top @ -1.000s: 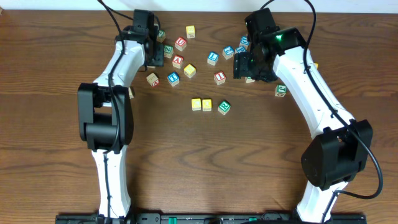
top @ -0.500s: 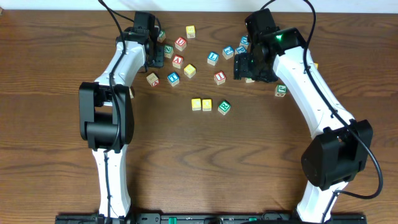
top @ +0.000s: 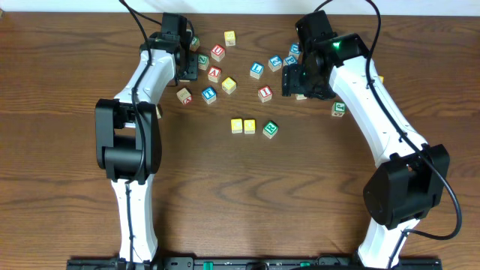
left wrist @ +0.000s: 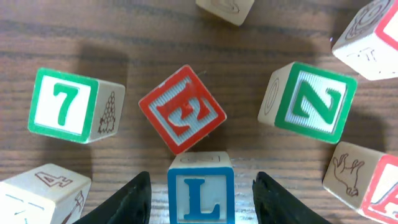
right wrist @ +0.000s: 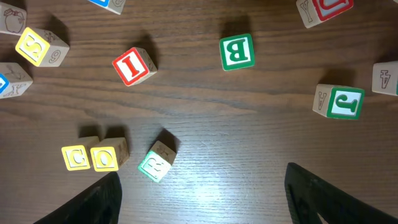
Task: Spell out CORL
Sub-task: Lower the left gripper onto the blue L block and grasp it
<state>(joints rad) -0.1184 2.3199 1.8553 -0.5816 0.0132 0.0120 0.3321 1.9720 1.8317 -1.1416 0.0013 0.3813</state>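
Note:
A yellow C block (top: 237, 125), a yellow O block (top: 250, 126) and a tilted green R block (top: 270, 130) lie in a row at the table's middle. They also show in the right wrist view: the C (right wrist: 76, 157), the O (right wrist: 106, 155) and the R (right wrist: 155, 163). A blue L block (left wrist: 200, 193) stands between the open jaws of my left gripper (left wrist: 200, 202), with a gap on each side. My left gripper (top: 186, 66) hovers over the far-left cluster and hides the L from overhead. My right gripper (top: 296, 79) is open and empty (right wrist: 202, 199), above bare wood.
Around the L block are a red block (left wrist: 182, 109), a green 7 block (left wrist: 68, 104) and a green Z block (left wrist: 314, 102). In the right wrist view are a red I block (right wrist: 132, 66), a green B block (right wrist: 237, 51) and a green J block (right wrist: 344, 102). Several more blocks are scattered along the far side.
My right gripper has stayed where it was. My left arm and the blocks have not visibly moved.

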